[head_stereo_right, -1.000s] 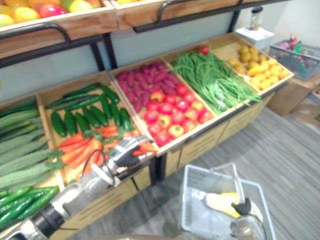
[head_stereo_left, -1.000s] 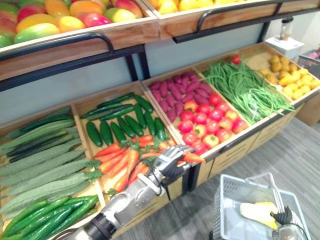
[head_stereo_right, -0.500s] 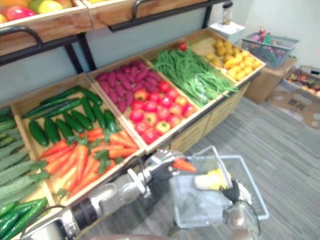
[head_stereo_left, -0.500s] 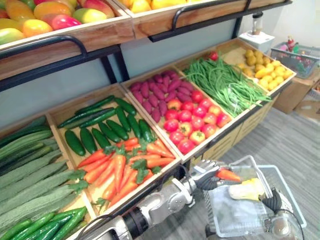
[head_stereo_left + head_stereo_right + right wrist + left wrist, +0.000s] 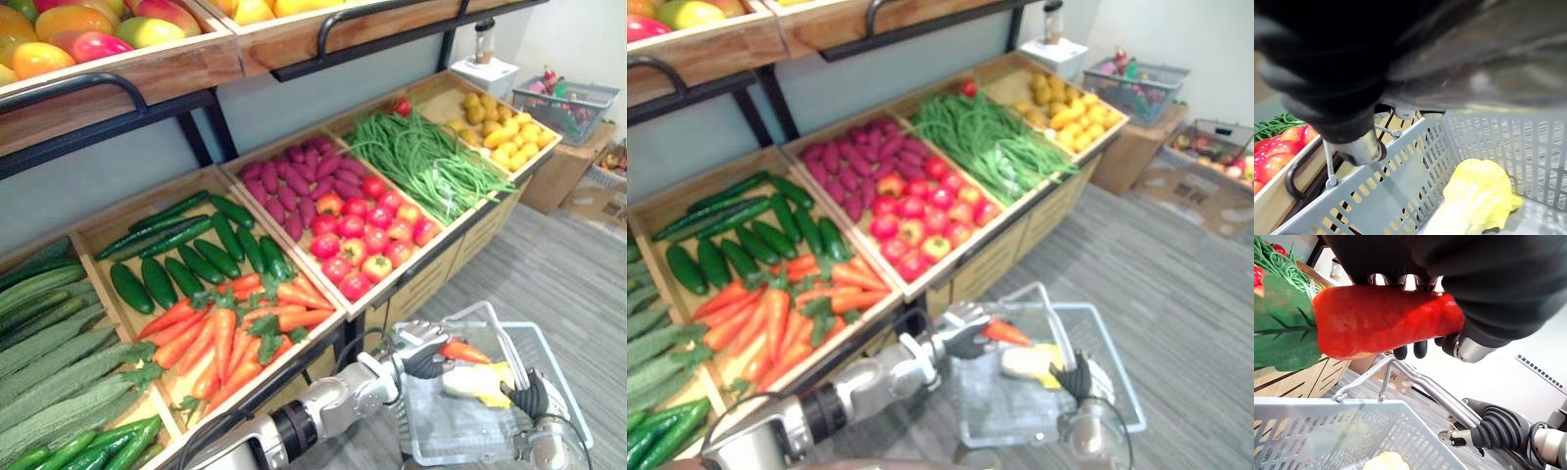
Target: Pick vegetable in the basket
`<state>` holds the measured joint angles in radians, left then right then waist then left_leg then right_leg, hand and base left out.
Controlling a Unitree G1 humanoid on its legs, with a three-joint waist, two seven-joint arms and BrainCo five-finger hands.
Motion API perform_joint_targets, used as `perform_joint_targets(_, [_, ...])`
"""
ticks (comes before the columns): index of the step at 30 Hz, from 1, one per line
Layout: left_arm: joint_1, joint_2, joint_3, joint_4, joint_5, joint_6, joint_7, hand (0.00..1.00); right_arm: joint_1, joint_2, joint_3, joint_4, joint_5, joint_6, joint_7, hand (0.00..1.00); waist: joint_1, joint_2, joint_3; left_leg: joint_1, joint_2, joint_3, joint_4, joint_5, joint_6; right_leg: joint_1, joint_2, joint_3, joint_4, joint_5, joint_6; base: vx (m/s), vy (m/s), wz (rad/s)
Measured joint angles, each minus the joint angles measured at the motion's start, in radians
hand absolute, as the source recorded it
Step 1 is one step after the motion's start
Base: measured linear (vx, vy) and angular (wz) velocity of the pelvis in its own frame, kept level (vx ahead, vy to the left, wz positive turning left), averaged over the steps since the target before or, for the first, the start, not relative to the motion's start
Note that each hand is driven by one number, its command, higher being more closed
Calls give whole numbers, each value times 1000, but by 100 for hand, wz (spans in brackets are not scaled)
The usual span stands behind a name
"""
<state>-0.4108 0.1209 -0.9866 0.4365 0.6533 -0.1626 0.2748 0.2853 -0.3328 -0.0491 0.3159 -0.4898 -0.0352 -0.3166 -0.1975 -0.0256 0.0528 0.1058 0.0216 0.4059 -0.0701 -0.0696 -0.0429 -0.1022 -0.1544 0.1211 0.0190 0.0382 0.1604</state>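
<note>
An orange carrot [image 5: 462, 352] with a green leafy top is held in my left hand [image 5: 421, 356], whose fingers curl round it. In the left wrist view the carrot [image 5: 1386, 320] hangs just above the grey plastic basket [image 5: 1352, 431]. My right hand [image 5: 535, 396] is shut on the basket's handle [image 5: 505, 338] and holds the basket [image 5: 1112, 377] up in front of the stand. A pale yellow leafy vegetable [image 5: 1474, 196] lies on the basket's floor, below and beside the carrot.
The wooden stand holds crates of carrots [image 5: 230, 328], cucumbers [image 5: 186, 259], tomatoes [image 5: 362, 240], purple sweet potatoes [image 5: 294, 181], green beans [image 5: 431, 162] and yellow produce [image 5: 505, 132]. An upper shelf [image 5: 118, 73] overhangs them. Another basket [image 5: 568, 93] stands at the far right.
My left hand has carried the carrot a little further right, over the basket's inside. The view has shifted slightly. The right hand still grips the handle.
</note>
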Motion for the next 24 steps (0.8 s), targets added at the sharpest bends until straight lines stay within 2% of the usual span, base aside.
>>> perform_joint_targets(6, [-24,-41,-31,89,22,4,8,100,23,0,9,-80,1,-3,0,100,-8,-1,1,-4,1,20,-1,-2,-2,-16,5,19,1,2,1,4,3,-7])
perform_joint_targets(12, [-25,-91,-33,164,25,24,25,100,39,2,18,-113,22,-22,-2,100,-30,-1,1,-15,2,24,0,-2,-2,-30,8,26,1,4,3,6,5,-3])
perform_joint_targets(18, [-25,-137,-17,250,16,79,55,100,54,60,14,-113,22,-21,-6,100,-40,-3,2,-16,5,23,1,-3,-2,-29,10,25,1,4,3,0,0,0])
perform_joint_targets(24, [-25,-162,13,290,16,86,71,100,73,66,13,-116,22,-20,-24,100,-45,-5,3,-17,5,25,1,-5,-5,-32,11,27,0,4,3,0,0,0])
